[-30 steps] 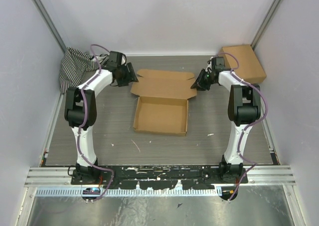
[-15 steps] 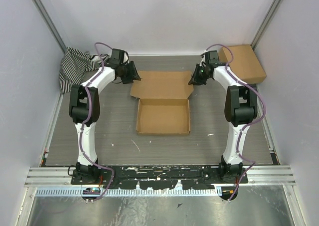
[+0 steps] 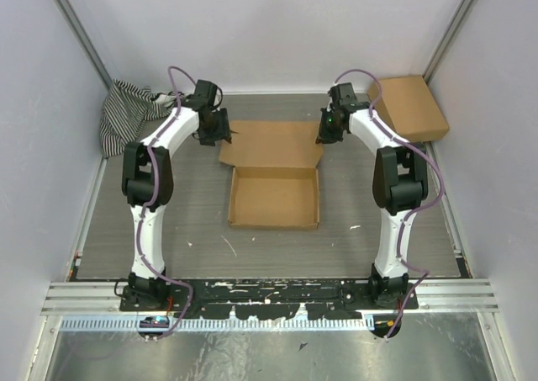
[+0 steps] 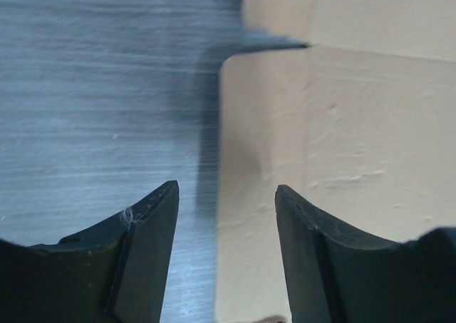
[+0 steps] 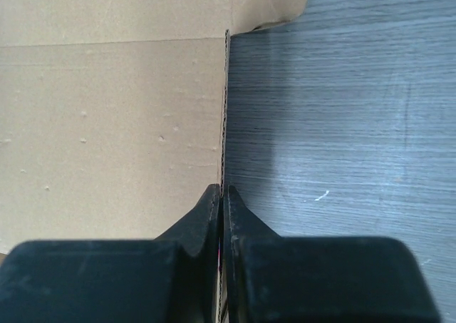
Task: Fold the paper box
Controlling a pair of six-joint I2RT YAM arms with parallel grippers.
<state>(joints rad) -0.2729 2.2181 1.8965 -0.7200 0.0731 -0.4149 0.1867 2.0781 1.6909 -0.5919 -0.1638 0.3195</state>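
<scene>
The paper box (image 3: 274, 198) lies mid-table as a shallow brown tray, with its lid panel (image 3: 273, 143) spread flat behind it. My left gripper (image 3: 220, 129) is at the lid's left edge. In the left wrist view it (image 4: 224, 187) is open, its fingers straddling the edge of the cardboard (image 4: 342, 123) without pinching it. My right gripper (image 3: 326, 133) is at the lid's right edge. Seen from the right wrist, it (image 5: 222, 189) is shut on the thin corrugated edge of the cardboard (image 5: 107, 109).
A smaller ready-made brown box (image 3: 409, 106) sits at the back right corner. A black-and-white striped cloth (image 3: 126, 112) is bunched at the back left. Pale walls close in the grey table (image 3: 168, 213) on three sides.
The right gripper moved slightly back and inward at the lid's side edge. The right gripper closed on the right edge. The box shifted slightly and squared up.
</scene>
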